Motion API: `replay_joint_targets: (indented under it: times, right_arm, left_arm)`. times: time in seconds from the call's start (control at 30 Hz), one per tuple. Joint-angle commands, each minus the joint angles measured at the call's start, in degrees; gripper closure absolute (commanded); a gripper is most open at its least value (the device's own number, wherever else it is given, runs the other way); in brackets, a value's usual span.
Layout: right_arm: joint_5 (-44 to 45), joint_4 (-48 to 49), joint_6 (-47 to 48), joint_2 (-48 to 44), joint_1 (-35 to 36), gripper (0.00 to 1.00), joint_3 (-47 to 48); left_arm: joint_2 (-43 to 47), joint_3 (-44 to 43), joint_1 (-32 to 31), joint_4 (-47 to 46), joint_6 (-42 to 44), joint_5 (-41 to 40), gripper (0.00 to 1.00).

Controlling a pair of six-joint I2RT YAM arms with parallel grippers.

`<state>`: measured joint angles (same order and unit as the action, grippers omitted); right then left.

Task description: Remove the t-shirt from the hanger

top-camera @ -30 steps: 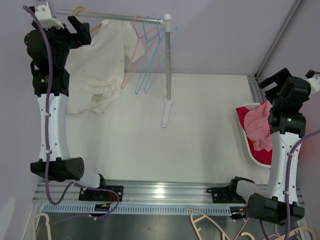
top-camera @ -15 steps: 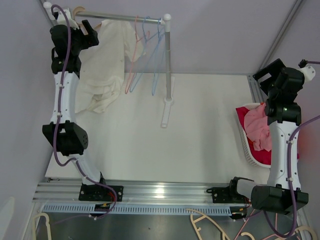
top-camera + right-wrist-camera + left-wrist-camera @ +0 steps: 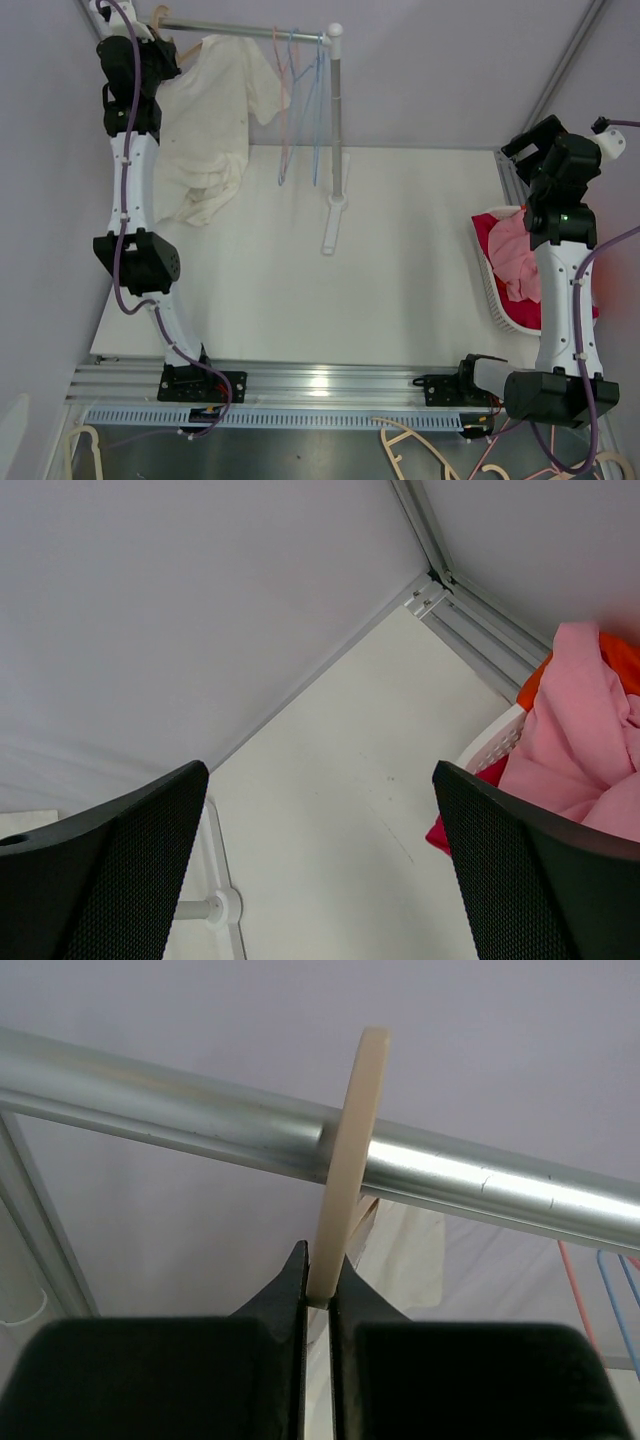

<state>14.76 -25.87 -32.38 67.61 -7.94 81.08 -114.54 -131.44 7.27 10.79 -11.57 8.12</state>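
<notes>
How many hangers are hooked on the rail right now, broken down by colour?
Beige hanger, carrying the white t-shirt: 1
Pink hanger: 1
Blue hangers: 2
Total: 4

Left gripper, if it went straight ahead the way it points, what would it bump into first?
The left gripper is pinching the beige hanger hook, so that is first. Right behind the hook is the silver rail it hangs over, likely the next bump, though the gap is hard to judge.
</notes>
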Motion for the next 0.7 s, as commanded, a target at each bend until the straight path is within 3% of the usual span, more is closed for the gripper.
replay_joint_targets:
  times: [0.0, 0.37, 0.5, 0.67]
  right_arm:
    - [1.6, 2.2, 0.1, -0.5, 0.6, 0.01, -0.4]
    - [1.8, 2.0, 0.7, -2.3, 0.9, 0.01, -1.6]
    - [1.1, 2.4, 0.0, -3.3, 0.8, 0.0, -2.9]
    - [0.9, 2.2, -0.1, -4.2, 0.9, 0.01, -3.2]
  left_arm:
    - [-0.7, -2.7, 0.5, 0.1, -0.9, 1.6, 0.99]
    - [3.5, -2.8, -0.4, 3.4, -5.6, 3.9, 0.99]
    - [4.1, -2.2, -1.3, 8.5, -12.0, 2.0, 0.99]
    - [4.0, -0.3, -5.3, 8.1, -14.5, 4.3, 0.99]
